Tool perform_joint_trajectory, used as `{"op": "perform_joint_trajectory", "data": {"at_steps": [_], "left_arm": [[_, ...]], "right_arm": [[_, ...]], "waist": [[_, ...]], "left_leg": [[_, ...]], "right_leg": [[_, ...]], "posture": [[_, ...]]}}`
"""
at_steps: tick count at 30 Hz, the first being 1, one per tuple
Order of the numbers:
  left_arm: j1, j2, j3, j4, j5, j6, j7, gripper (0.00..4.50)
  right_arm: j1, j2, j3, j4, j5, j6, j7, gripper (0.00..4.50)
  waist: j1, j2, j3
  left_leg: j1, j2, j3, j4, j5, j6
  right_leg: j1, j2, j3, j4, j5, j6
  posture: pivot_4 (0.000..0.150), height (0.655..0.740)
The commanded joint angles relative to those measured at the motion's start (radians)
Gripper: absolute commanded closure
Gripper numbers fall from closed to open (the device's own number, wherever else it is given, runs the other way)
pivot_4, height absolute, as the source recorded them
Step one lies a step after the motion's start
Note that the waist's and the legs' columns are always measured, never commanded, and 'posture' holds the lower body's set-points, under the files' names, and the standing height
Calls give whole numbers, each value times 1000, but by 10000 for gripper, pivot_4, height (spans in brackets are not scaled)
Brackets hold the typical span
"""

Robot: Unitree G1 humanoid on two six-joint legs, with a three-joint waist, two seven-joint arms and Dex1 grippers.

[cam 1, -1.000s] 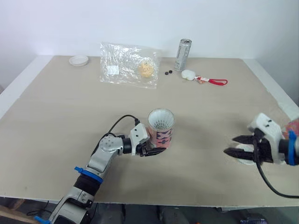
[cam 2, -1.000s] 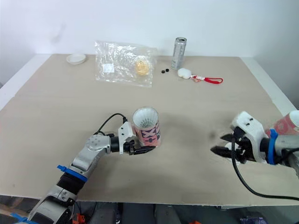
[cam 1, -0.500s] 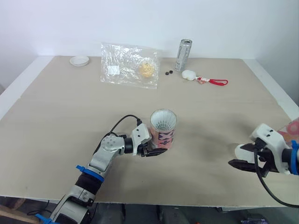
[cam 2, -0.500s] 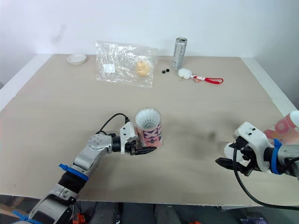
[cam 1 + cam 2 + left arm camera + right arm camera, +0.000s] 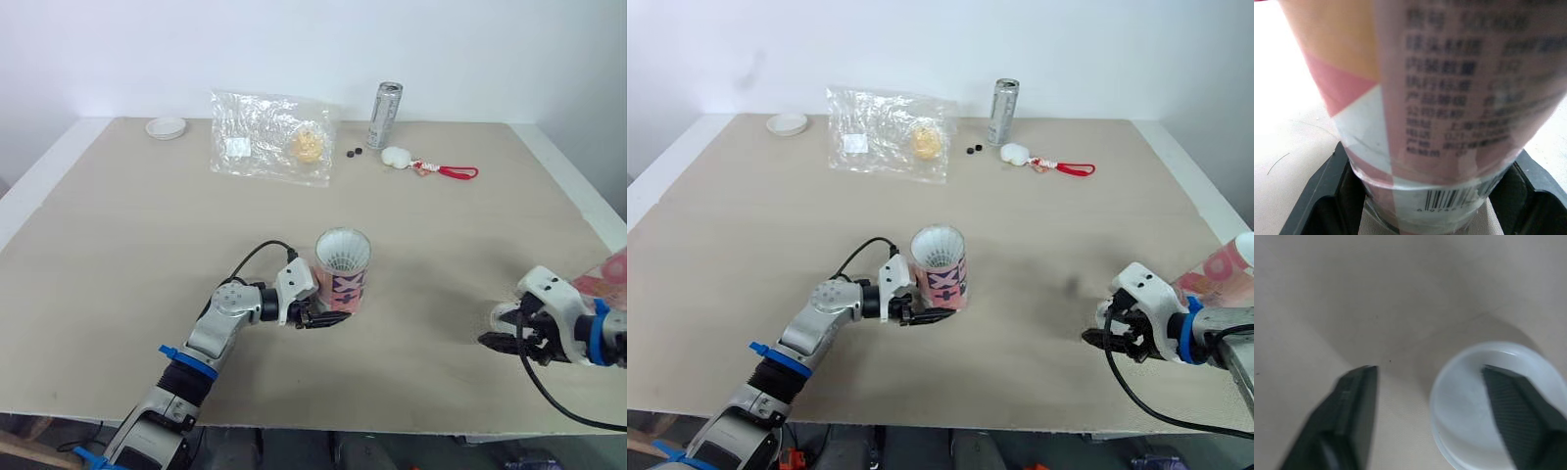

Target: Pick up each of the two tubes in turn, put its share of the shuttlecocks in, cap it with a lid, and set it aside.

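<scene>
Clamping one tube [image 5: 341, 281] — left pincer [image 5: 329, 313]; right pincer [image 5: 493, 339] agape over one lid [image 5: 1474, 401].

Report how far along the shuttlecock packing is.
Done: shuttlecocks sit inside the upright tube. In hand: the left gripper grips that tube low down, while the right gripper hangs open over a white lid on the table, not yet gripping it. Left: capping this tube, setting it aside, then the second tube near the right arm; its state is unclear.

Bright, even light; soft faint shadows
</scene>
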Motion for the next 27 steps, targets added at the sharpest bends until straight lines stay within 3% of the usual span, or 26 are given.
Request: {"op": "perform_joint_trajectory", "data": {"at_steps": [1,2,6,19,24,27], "left_arm": [[4,7,-9,-8,5,13,-2,15529],[5,8,-9,-8,5,13,-2,15529],[1,11,-9,-2,9,9,-3,15529],[-20,10,-8,27,19,-8,-6,15529],[-33,12,-12,55,29,-19,-10,15529],[-47,10,-17,74,31,-21,-17,15529]], "right_arm": [[1,-9,-3,1,-8,2,-3,23858],[3,-9,-4,4,-9,4,-5,29797],[6,-12,2,16,-15,0,-5,44092],[-50,-30,-1,-12,-8,-114,62,44623],[-286,-98,47,-89,74,-185,213,44623],[-437,-116,114,-106,99,-200,268,44623]], "waist": [[0,0,0],[0,0,0],[0,-1,0],[-1,-1,0],[-4,2,-1],[0,-2,0]], "left_leg": [[0,0,0,0,0,0],[0,0,0,0,0,0],[0,0,0,0,0,0],[0,0,0,1,0,0],[1,0,1,1,0,0],[1,1,0,0,0,0]], "right_leg": [[0,0,0,0,0,0],[0,0,0,0,0,0],[0,0,0,0,0,0],[0,0,0,0,0,0],[0,0,1,0,1,0],[0,0,-1,-1,0,-1]], "posture": [[1500,7400],[1500,7400],[1500,7400],[1500,7400],[1500,7400],[1500,7400]]}}
